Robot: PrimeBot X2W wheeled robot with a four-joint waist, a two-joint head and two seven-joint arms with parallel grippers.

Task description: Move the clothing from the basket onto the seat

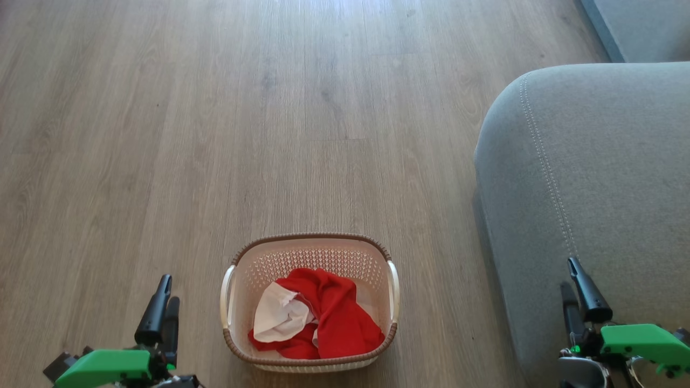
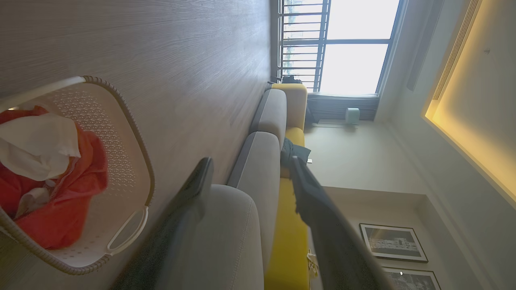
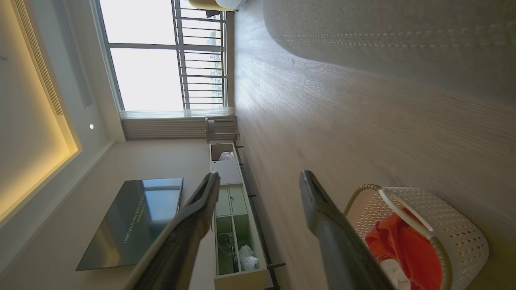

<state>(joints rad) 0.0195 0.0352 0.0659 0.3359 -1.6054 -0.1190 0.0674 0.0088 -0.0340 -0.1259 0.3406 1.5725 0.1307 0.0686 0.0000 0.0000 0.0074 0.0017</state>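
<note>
Starting from the red clothing [image 1: 329, 318]: crumpled low inside the cream laundry basket [image 1: 312, 237], white panel turned up on the left, red folds heaped toward the right and the near wall. Hard to say where one garment ends and the next begins. Basket standing on the wooden floor [image 1: 215, 134], straight ahead in the head view, apart from the grey seat [image 1: 604, 161] to its right; nothing red on the seat yet, so judged to be at the very start.

Left pincer [image 1: 168, 289] hanging just left of the basket, right pincer [image 1: 568, 274] over the near corner of the seat. Both with fingers apart and holding nothing, plain in the wrist views.

For the pick, probably best:
- Come straight down over the middle of the heap, clear of the perforated walls and the woven rim.
- Straddle a raised fold, such as the edge where white meets red, and close on cloth alone.
- Lift well above the rim before travelling right, since trailing fabric could catch the rim or a handle and tip or drag the basket.
- Release well onto the seat, past the stitched corner, not on the rounded edge where cloth might slide off.
</note>
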